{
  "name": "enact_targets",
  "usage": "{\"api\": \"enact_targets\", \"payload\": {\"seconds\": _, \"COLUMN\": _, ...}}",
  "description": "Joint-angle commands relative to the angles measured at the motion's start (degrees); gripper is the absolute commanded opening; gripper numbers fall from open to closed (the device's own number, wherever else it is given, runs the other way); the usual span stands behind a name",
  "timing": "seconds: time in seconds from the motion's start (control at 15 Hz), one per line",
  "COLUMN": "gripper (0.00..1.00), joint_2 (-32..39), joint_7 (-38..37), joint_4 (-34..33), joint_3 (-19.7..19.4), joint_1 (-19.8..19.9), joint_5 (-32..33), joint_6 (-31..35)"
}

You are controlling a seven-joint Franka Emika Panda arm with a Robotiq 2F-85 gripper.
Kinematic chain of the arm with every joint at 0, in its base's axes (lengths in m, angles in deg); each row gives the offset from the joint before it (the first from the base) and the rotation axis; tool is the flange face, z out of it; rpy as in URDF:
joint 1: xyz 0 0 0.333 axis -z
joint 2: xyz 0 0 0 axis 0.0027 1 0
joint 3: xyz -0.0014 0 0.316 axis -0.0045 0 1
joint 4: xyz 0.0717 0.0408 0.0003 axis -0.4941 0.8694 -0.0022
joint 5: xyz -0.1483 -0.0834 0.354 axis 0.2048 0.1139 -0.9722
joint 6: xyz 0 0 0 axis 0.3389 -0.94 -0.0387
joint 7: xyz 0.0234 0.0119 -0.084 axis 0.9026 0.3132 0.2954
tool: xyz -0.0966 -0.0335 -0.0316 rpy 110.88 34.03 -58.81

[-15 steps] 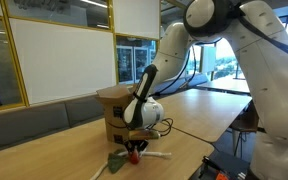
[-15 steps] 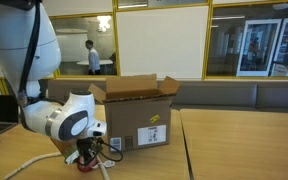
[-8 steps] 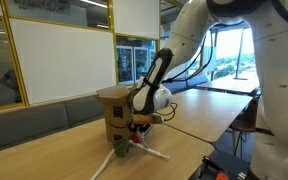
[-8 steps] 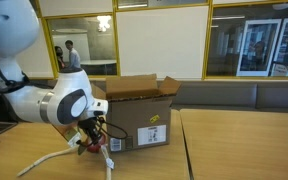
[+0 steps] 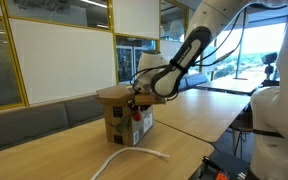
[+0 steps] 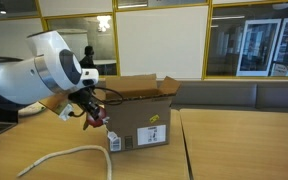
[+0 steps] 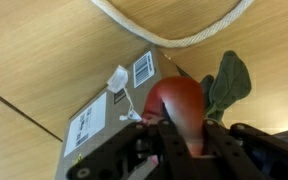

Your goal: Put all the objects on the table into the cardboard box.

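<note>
Red ball-like item with green leafy stem (image 7: 182,100): clamped in the nearly closed gripper (image 7: 184,138). It hangs just left of the brown cardboard box (image 6: 144,118), below the rim. The box opening lies rightward, past a raised flap (image 6: 106,88). Judgement: lift clear of the flap first. Long white cord (image 5: 130,157) lies on the near light-brown wooden table (image 5: 184,125), well apart.

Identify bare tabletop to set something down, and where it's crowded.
Free, in an exterior view: the table right of the cardboard box. Crowded: left of it, where the white cord lies and the end effector holds a red object.
</note>
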Motion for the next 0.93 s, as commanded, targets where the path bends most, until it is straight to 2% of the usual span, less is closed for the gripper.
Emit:
{"api": "enact_targets", "payload": {"seconds": 0.0, "gripper": 0.05, "joint_2": -12.29, "joint_7": -9.84, "joint_4": 1.99, "joint_3": 6.45, "joint_1": -1.08, "joint_5": 8.01, "joint_6": -15.71}}
{"api": "enact_targets", "payload": {"seconds": 0.07, "gripper": 0.05, "joint_2": -14.27, "joint_7": -9.01, "joint_4": 2.15, "joint_3": 14.86, "joint_1": 4.47, "joint_5": 5.17, "joint_6": -18.55}}
{"api": "enact_targets", "payload": {"seconds": 0.13, "gripper": 0.05, "joint_2": -16.61, "joint_7": -8.44, "joint_4": 2.14, "joint_3": 18.33, "joint_1": 4.69, "joint_5": 2.47, "joint_6": -22.0}}
{"api": "enact_targets", "payload": {"seconds": 0.27, "gripper": 0.05, "joint_2": -19.59, "joint_7": -7.54, "joint_4": 0.47, "joint_3": 27.35, "joint_1": 7.69, "joint_5": -2.87, "joint_6": -27.05}}
{"api": "enact_targets", "payload": {"seconds": 0.4, "gripper": 0.05, "joint_2": -21.96, "joint_7": -6.93, "joint_4": -1.04, "joint_3": 34.23, "joint_1": 10.56, "joint_5": -5.44, "joint_6": -29.45}}
{"api": "enact_targets", "payload": {"seconds": 0.53, "gripper": 0.05, "joint_2": -23.47, "joint_7": -6.25, "joint_4": -2.28, "joint_3": 38.48, "joint_1": 13.06, "joint_5": -5.27, "joint_6": -29.53}}
{"api": "enact_targets", "payload": {"seconds": 0.6, "gripper": 0.05, "joint_2": -23.9, "joint_7": -6.91, "joint_4": -2.69, "joint_3": 40.2, "joint_1": 15.3, "joint_5": -2.87, "joint_6": -27.77}}
{"api": "enact_targets", "payload": {"seconds": 0.87, "gripper": 0.05, "joint_2": -24.37, "joint_7": -8.05, "joint_4": -3.78, "joint_3": 43.34, "joint_1": 22.49, "joint_5": 3.89, "joint_6": -20.17}}
